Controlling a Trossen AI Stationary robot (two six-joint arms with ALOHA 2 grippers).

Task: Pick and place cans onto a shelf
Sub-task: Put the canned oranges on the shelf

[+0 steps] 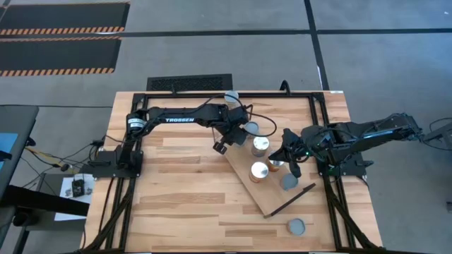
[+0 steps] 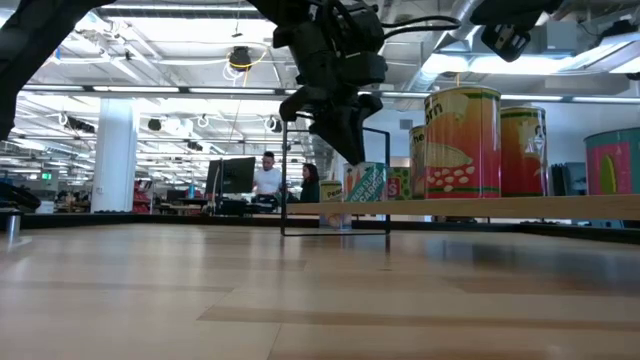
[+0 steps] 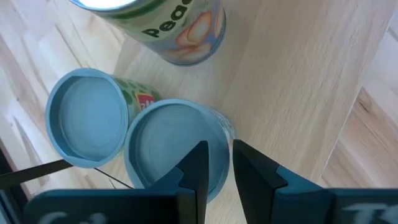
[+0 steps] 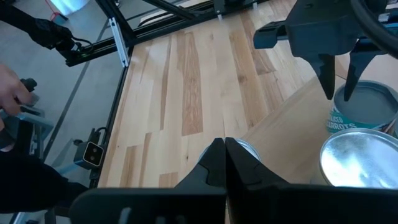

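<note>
Your left claw (image 3: 214,163) hovers with its fingers only narrowly parted and empty, right above the blue-topped can (image 3: 174,140) on the shelf (image 1: 263,199); your right claw (image 4: 224,155) looks pinched closed and empty over the shelf's edge, a silver-topped can (image 4: 360,158) just beside it. Judge these cans rigid, smooth, fairly light and slippery: grip across the round wall, below the rim. The shelf is plain pale wood, wire-framed.

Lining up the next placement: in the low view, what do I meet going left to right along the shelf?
left gripper → tall orange corn can → second orange can → pink-and-teal can
</note>
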